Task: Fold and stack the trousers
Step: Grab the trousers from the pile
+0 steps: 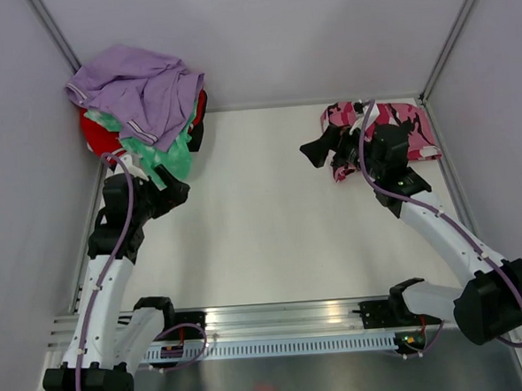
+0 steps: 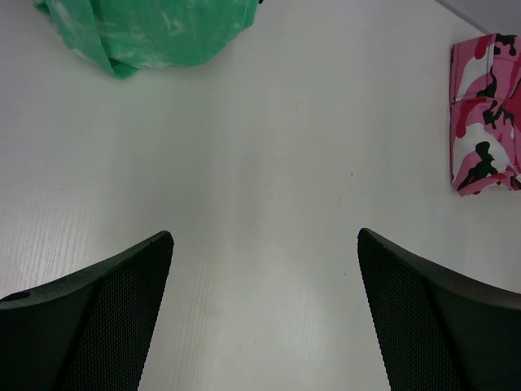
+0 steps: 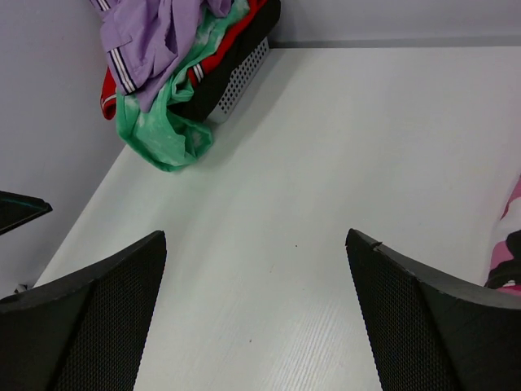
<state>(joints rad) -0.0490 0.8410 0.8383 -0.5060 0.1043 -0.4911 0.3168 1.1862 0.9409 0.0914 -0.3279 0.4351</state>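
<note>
**State of the work area (top view taken as the clock face)**

1. The trousers (image 1: 139,86) are located at 10 o'clock, in the far left corner of the table (image 1: 271,221). They are crumpled, not folded, and lie on top of a heap of garments. A striped waistband edge is visible on the near side of the heap.
2. Below the trousers, a mint-green garment (image 1: 177,152) hangs down toward 6 o'clock, and a red garment (image 1: 94,132) is exposed at 9 o'clock of the heap. In the right wrist view, a dark container with a perforated side (image 3: 244,67) is seen under the heap.
3. A pink-black camouflage garment (image 1: 405,126) is laid flat at 2 o'clock, well apart from the heap.

**End effectors**

4. The left gripper (image 2: 264,235) is positioned just beside the hanging mint-green cloth, at 5 o'clock of the heap. Its jaws are spread wide. Only bare table is seen between them, and nothing is gripped.
5. The right gripper (image 3: 254,235) is positioned at the 9 o'clock edge of the camouflage garment. Its jaws are likewise spread wide, and nothing is gripped.
</note>
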